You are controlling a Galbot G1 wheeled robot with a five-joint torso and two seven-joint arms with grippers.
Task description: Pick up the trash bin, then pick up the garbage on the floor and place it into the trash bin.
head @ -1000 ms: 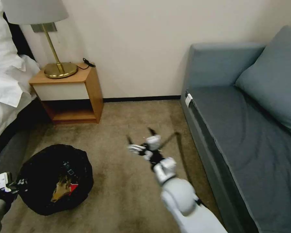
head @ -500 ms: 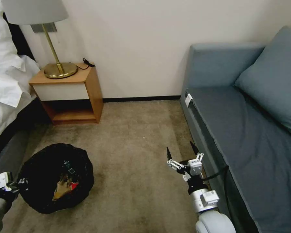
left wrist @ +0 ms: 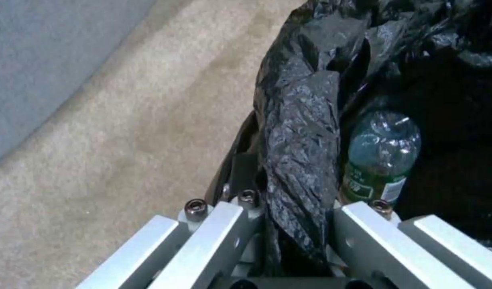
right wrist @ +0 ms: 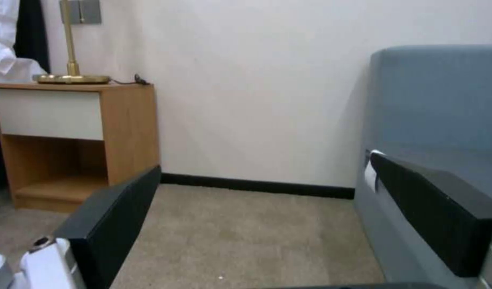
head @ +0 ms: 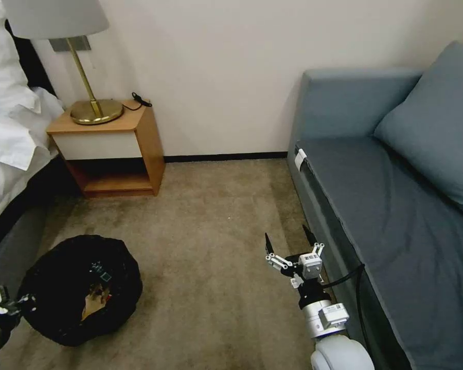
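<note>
Our left gripper (left wrist: 294, 237), clenched on the trash bin's (head: 51, 288) bag rim, has drawn it nearer and lower-left. Our right gripper (head: 288, 244) stays spread wide beside the sofa (head: 396, 216).

Soft, even indoor light; sharp head view, slightly soft wrist views, faint shadows.
</note>
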